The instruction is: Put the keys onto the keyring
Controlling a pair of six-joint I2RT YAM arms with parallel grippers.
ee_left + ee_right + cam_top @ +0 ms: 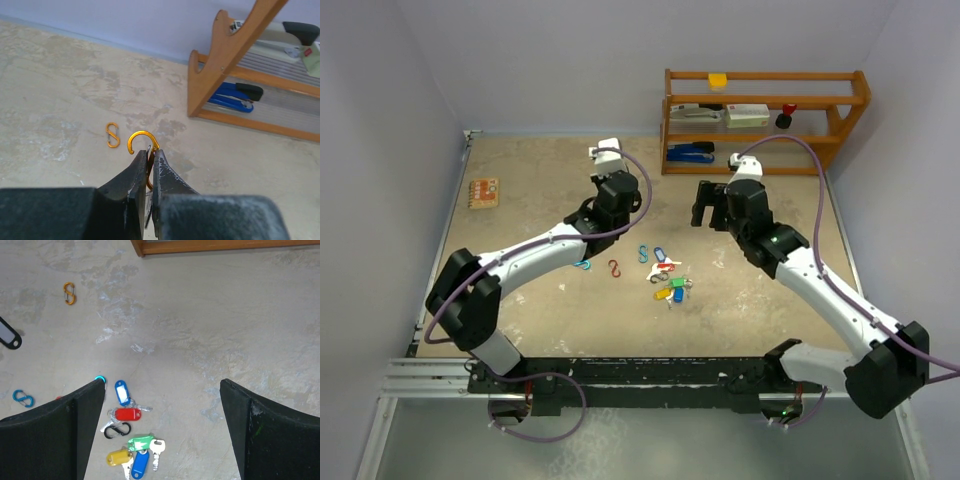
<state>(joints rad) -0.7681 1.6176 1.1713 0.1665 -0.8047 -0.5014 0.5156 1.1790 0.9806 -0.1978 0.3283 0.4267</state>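
Carabiner [142, 132], orange, clenched in left claw [151, 152], right claw [162, 385] spread wide and empty above keys [127, 414]

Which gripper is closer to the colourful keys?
Right. The right gripper hangs open above and behind the keys; the left gripper is farther off left, shut on an orange clip.

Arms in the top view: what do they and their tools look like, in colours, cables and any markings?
The left arm and right arm both have white links between bulky black joint housings. A mauve-grey cable loops loosely along each. The left tool and right tool are black, scuffed whitish along the edges. No printed markings are legible.
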